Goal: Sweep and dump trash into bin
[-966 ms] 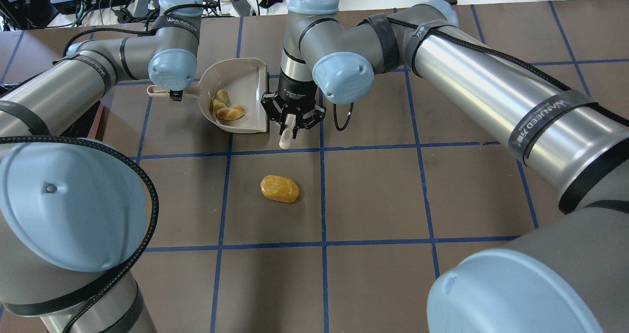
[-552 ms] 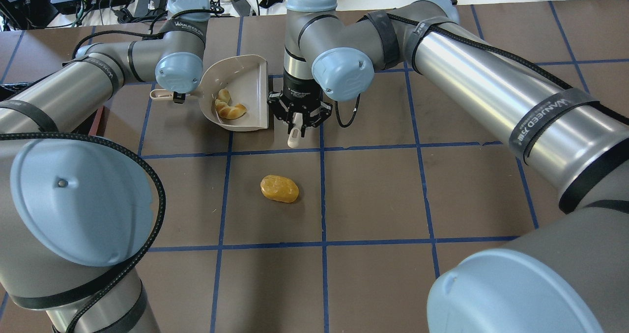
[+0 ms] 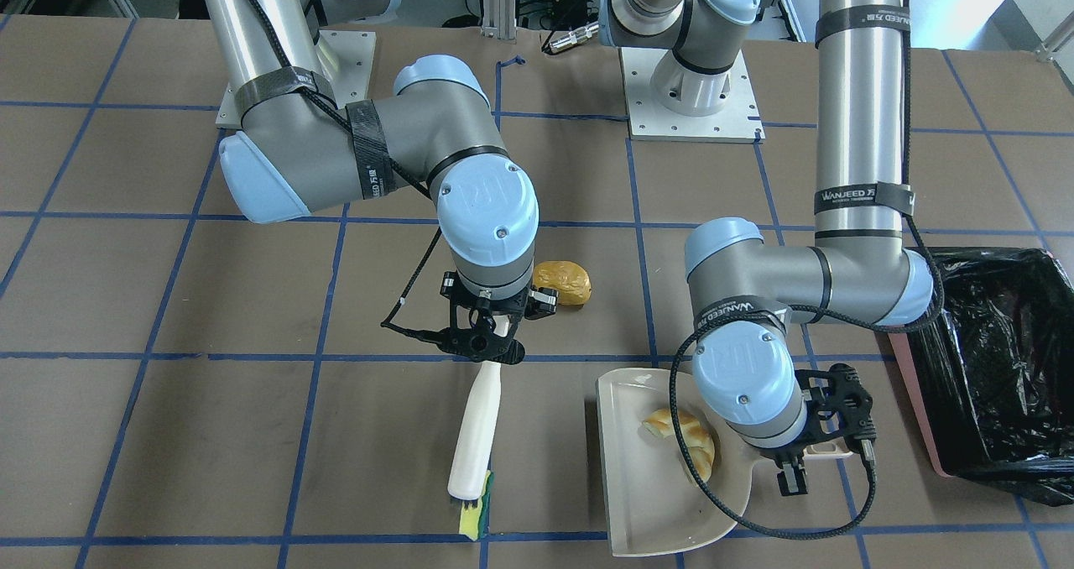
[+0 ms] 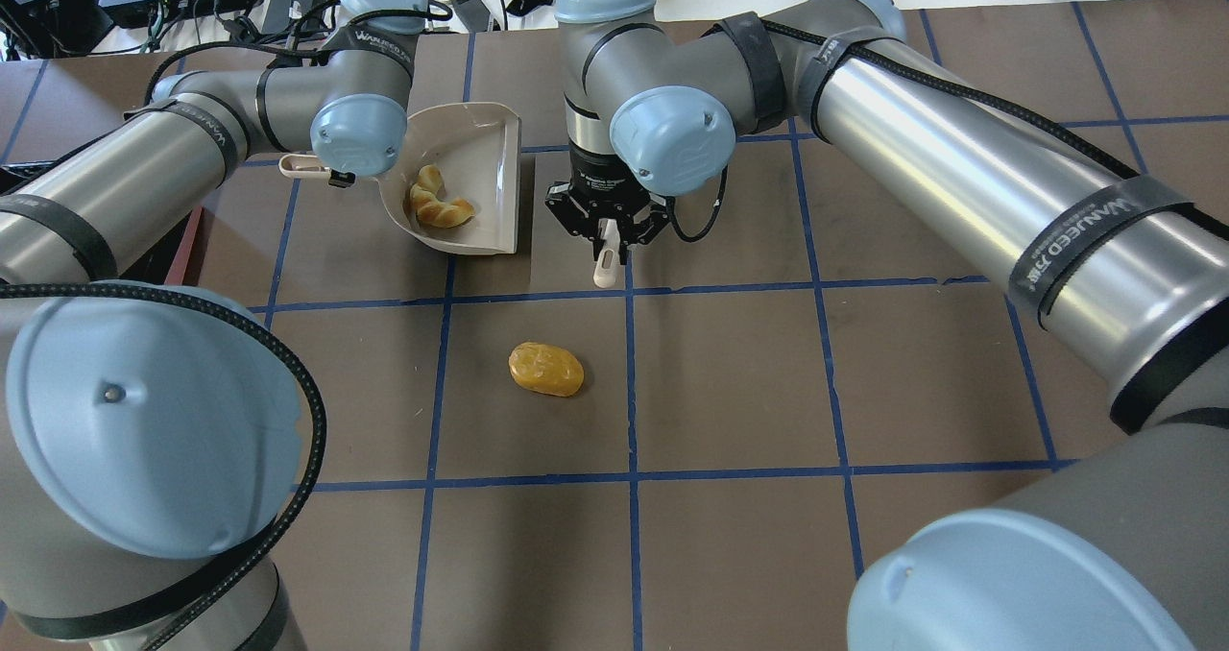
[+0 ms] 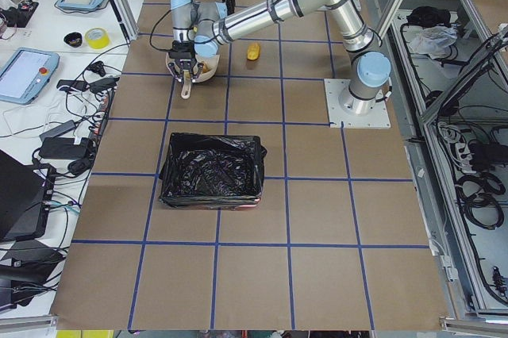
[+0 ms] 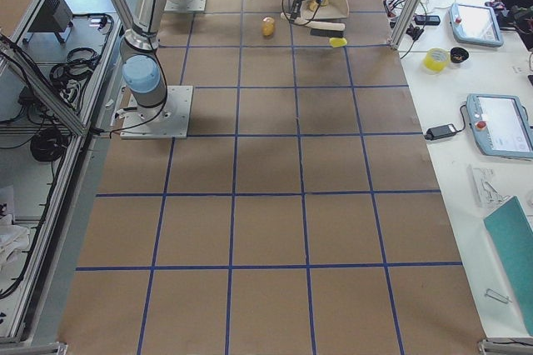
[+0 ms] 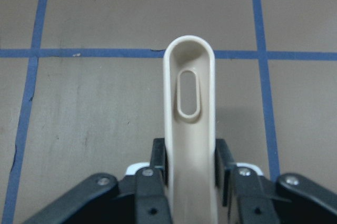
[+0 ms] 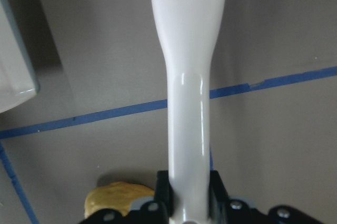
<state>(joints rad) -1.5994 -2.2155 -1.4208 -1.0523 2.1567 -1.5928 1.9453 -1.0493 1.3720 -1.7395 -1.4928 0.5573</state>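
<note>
My left gripper (image 3: pixel 826 439) is shut on the handle of the beige dustpan (image 3: pixel 638 485), which also shows in the overhead view (image 4: pixel 480 152). The golden curved bread roll (image 3: pixel 684 439) lies in the pan. My right gripper (image 3: pixel 491 334) is shut on a white brush (image 3: pixel 474 435). The brush head is near the yellow-and-green sponge (image 3: pixel 477 514), left of the pan. The golden-brown lump (image 4: pixel 545 370) lies alone on the table behind the right gripper (image 4: pixel 607 229). The pink bin with its black bag (image 3: pixel 998 368) stands beside the left arm.
The table is brown paper with a blue tape grid. Both arm bases are bolted on plates at the robot's side (image 3: pixel 688 103). Cables, tablets and a tape roll (image 5: pixel 97 38) lie on the white bench past the table's far edge.
My right gripper has moved the brush sideways away from the dustpan's open edge. My left arm has lifted the dustpan slightly, bread roll still inside.
</note>
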